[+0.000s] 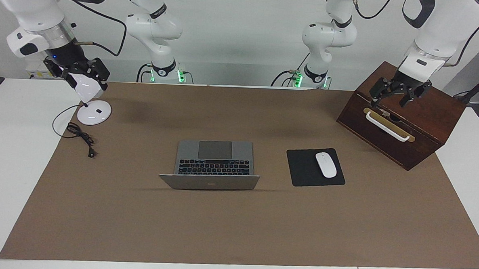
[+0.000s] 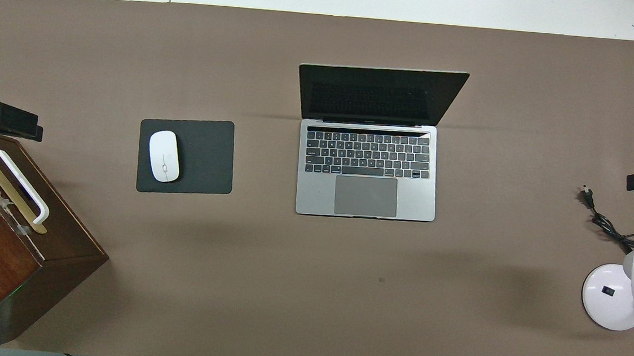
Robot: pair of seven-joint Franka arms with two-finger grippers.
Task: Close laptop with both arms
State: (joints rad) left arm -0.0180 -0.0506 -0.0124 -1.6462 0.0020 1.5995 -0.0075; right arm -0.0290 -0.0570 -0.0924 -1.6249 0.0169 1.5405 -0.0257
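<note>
One view only shows laptop (image 2: 369, 148) screen.

White jointed arms (image 1: 155, 25) with dark joint caps, black cables, green base lights.

Two high cameras, half a turn apart.
One faces the robots across the desk (image 1: 235, 231); the other looks steeply down, both sharing the desktop.

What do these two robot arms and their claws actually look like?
Both arms are chunky, rounded white tubes joined by dark grey caps, with black cables looping off them. Green lights glow at each base. The left gripper is a small black claw with two thin fingers under a white wrist. The right gripper is black too, with a small blue light above it.
</note>
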